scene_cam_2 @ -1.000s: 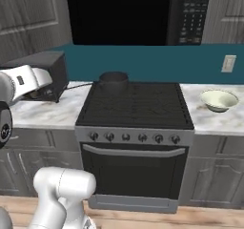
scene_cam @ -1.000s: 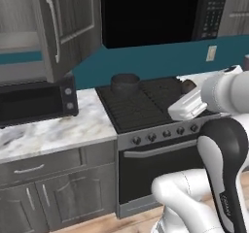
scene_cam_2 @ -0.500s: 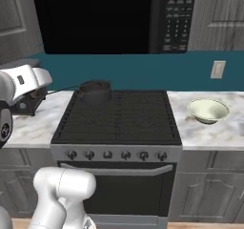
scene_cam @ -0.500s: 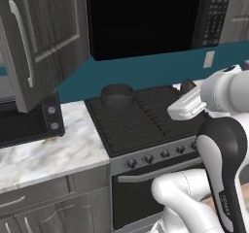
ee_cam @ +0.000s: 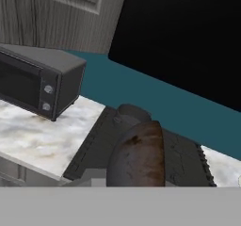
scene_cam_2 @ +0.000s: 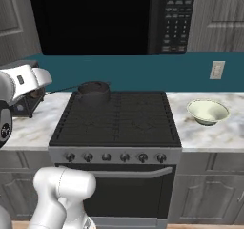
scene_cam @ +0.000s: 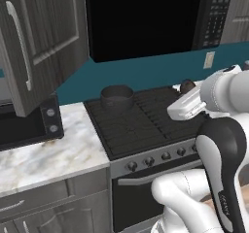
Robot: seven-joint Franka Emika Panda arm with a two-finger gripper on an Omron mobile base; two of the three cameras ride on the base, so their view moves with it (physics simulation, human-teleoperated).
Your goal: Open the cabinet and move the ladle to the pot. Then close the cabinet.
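Ladle (ee_cam: 137, 157) bowl fills the hand view foreground, apparently held, though finger spread cannot be told; pot (scene_cam: 116, 97) sits on the stove (scene_cam_2: 114, 123) rear-left burner, cabinet (scene_cam: 39, 42) door ajar.

Cabinet (scene_cam: 39, 42): door cut off by top and left edges. Pot (ee_cam: 133, 112): partly hidden behind a brown rounded object (ee_cam: 139, 157). Jaws: state indeterminable.

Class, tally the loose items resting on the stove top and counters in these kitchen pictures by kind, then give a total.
Pots: 1, the dark pot on the stove's back left.
Bowls: 1, the pale bowl on the right counter.
Toaster ovens: 1, the toaster oven on the left counter.
Total: 3
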